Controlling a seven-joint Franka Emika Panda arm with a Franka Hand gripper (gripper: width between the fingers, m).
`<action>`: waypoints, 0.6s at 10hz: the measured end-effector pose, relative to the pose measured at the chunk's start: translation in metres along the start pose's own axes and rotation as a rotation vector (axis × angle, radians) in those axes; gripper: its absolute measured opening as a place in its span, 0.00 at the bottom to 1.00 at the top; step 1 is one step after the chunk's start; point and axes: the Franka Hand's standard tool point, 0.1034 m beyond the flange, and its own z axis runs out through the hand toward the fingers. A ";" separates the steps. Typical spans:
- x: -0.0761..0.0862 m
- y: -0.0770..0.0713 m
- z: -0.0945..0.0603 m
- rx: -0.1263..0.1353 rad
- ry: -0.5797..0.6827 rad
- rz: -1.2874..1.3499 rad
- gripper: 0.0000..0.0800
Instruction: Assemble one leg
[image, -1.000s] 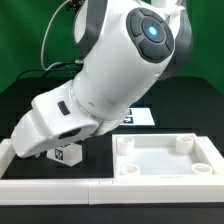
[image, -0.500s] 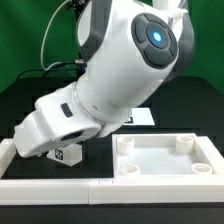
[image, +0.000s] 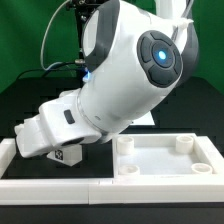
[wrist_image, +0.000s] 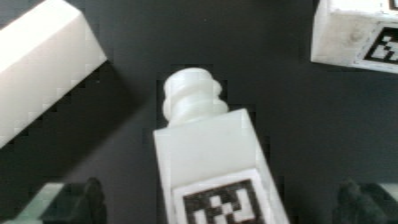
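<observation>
A leg lies on the black table, a white blocky peg with a rounded threaded tip and a fiducial tag on its body. My gripper is open and straddles the tagged end, one dark fingertip on each side with a gap to the leg. In the exterior view the gripper is low at the left, over the same leg. The tabletop, a white square tray with round corner sockets, lies at the right. A second leg lies a short way beyond the first.
A white rim borders the work area at the left and along the front; it shows in the wrist view beside the leg. The marker board lies behind the arm. The arm's bulky links hide the table's middle.
The arm's upper links have swung toward the exterior view's right. The gripper has stayed low over the leg, barely moving. The leg has not moved.
</observation>
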 end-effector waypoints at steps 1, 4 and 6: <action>0.000 -0.001 0.000 0.001 -0.003 0.004 0.81; -0.002 -0.005 0.001 0.014 -0.076 0.060 0.81; -0.002 -0.005 0.001 0.015 -0.077 0.060 0.67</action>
